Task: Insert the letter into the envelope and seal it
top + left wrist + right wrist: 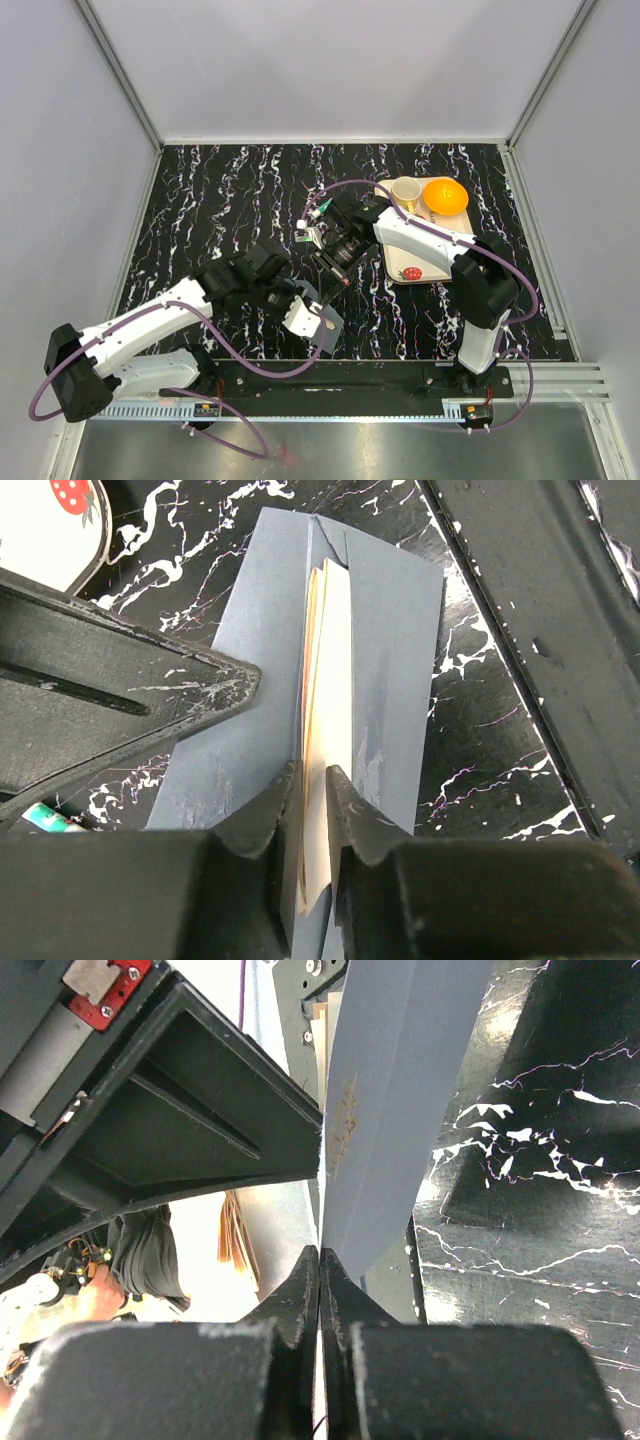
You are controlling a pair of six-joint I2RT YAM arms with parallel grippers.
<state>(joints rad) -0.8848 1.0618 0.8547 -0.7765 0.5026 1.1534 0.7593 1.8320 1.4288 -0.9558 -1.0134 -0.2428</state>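
Black two-finger left gripper (312,792): pinched on the thin tan-beige creased paper letter (330,680), likely to feed it in. Letter: partly inside the flat slate-grey paper envelope (395,650) (mouth held agape). Right gripper (320,1260): clamped on the envelope's edge, apparently steadying it. Envelope: left of the strawberry-printed cream tray (428,268), near it.

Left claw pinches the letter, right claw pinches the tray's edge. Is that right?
No. The left claw does pinch the letter, but the right claw is shut on the envelope instead, as the right wrist view shows.
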